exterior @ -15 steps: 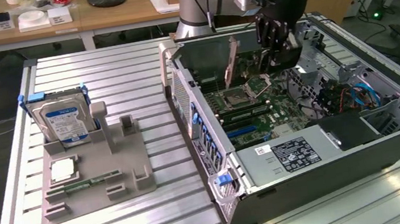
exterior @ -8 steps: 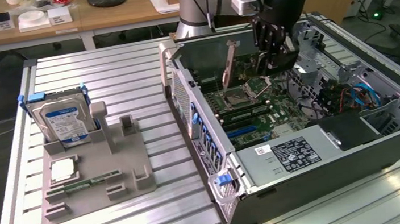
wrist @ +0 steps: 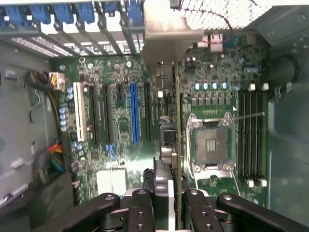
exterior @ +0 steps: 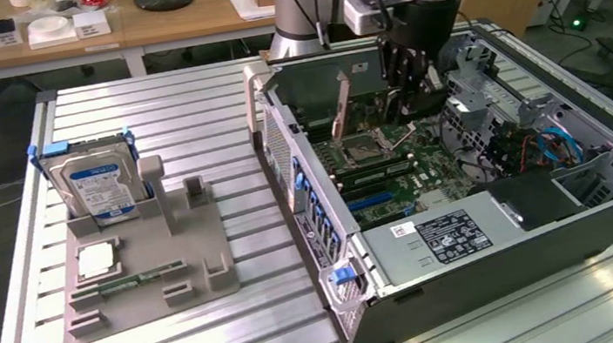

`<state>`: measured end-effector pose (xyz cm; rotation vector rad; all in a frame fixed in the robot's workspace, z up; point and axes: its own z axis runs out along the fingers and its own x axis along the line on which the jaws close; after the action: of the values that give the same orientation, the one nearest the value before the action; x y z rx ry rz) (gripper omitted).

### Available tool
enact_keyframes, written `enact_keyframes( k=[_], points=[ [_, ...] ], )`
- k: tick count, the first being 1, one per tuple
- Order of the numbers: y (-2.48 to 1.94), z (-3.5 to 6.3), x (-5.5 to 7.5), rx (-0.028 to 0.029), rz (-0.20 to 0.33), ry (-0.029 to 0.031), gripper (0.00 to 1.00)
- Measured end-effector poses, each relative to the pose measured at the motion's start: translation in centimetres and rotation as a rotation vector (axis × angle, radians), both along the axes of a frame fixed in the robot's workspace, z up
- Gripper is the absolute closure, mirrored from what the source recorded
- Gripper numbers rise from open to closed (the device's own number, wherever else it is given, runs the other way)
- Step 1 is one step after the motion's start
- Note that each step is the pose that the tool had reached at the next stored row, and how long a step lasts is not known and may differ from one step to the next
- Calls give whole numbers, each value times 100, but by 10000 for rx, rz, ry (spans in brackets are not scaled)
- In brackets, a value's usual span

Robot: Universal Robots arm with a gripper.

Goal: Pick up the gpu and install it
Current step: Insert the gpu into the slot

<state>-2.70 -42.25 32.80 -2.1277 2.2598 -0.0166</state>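
Observation:
The gpu (exterior: 326,90) hangs edge-down inside the open computer case (exterior: 594,228), just above the motherboard near the CPU socket (exterior: 368,142). Its brownish-green board faces the exterior view's front and its metal end bracket (exterior: 257,85) sits at the case's rear wall. My gripper (exterior: 406,106) is shut on the card's end away from the bracket. In the wrist view the gpu (wrist: 176,111) runs edge-on away from my gripper (wrist: 166,210), with its bracket (wrist: 169,29) by the rear slot openings. The card lies between the black slots and the CPU socket (wrist: 211,145), to one side of the long blue slot (wrist: 134,113).
A grey fixture (exterior: 195,264) on the slatted table holds an upright hard drive (exterior: 97,184), a small square silver chip (exterior: 95,260) and a memory stick (exterior: 127,282). Inside the case are a labelled power supply (exterior: 444,238), cables (exterior: 544,147) and a drive cage (exterior: 483,84).

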Motion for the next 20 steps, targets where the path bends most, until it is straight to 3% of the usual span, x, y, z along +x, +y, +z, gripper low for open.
enact_keyframes(
  k=[6,11,20],
  points=[
    [-138,-42,-40,-2,0,1,72],
    [-147,-124,-125,1,0,0,72],
    [-188,-277,-163,-1,79,-3,72]
  ],
)
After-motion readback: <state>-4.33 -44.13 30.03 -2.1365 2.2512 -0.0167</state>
